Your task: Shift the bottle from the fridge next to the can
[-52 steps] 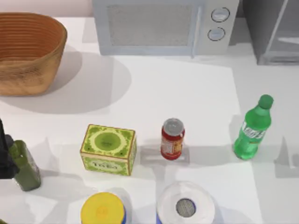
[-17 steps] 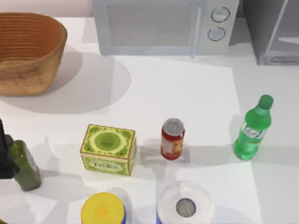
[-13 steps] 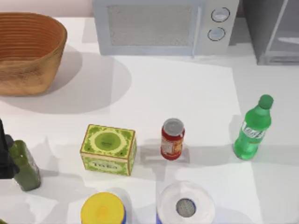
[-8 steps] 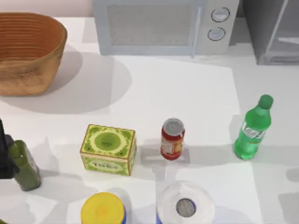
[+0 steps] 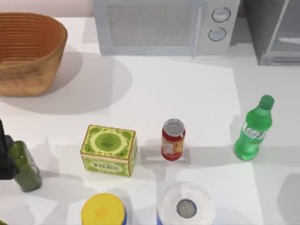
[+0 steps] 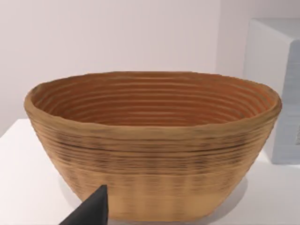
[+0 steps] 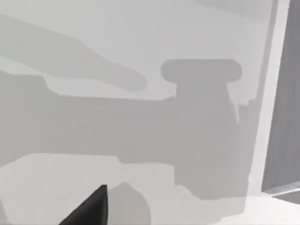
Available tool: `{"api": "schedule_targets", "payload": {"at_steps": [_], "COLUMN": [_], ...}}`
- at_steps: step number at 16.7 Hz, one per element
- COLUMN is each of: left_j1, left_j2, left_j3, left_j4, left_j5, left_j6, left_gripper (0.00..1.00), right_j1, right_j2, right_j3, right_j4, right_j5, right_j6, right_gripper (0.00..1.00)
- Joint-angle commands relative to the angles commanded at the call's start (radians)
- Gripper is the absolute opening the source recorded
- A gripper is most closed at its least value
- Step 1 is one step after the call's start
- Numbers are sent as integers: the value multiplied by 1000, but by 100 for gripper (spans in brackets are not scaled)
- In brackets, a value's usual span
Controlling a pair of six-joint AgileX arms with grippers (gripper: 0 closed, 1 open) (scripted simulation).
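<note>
Right hand's grip unclear, perhaps facing fridge (image 7: 281,117); bottle (image 5: 253,129) stands right of can (image 5: 173,139).

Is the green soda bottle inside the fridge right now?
No. In the top view the bottle stands upright on the table, right of the can, well clear of the fridge.

White table (image 5: 187,89), wicker basket (image 5: 28,51), microwave (image 5: 159,26), fridge (image 5: 274,30), bottle (image 5: 253,129), can (image 5: 173,139), tea box (image 5: 108,150)
</note>
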Motion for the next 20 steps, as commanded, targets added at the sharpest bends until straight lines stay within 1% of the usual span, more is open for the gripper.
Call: {"api": "schedule_targets", "payload": {"at_steps": [2, 4, 6, 8, 10, 16, 18, 20], "left_j1": [0, 0, 0, 0, 0, 0, 0, 0], "left_j2": [0, 0, 0, 0, 0, 0, 0, 0], "left_j3": [0, 0, 0, 0, 0, 0, 0, 0], "left_j4": [0, 0, 0, 0, 0, 0, 0, 0], "left_j5": [0, 0, 0, 0, 0, 0, 0, 0], "left_j6": [0, 0, 0, 0, 0, 0, 0, 0], "left_gripper": [100, 100, 100, 100, 100, 100, 100, 100], "right_j1": [-173, -314, -414, -475, -501, -499, -479, -434], "right_j2": [195, 353, 472, 549, 585, 586, 588, 592], "right_j3": [54, 99, 134, 158, 171, 169, 169, 169], "right_j4": [-10, -21, -31, -40, -48, -45, -18, 45], "right_j5": [-67, -122, -164, -192, -206, -206, -204, -198], "right_j6": [-177, -312, -406, -462, -486, -485, -453, -380], "right_gripper": [100, 100, 100, 100, 100, 100, 100, 100]}}
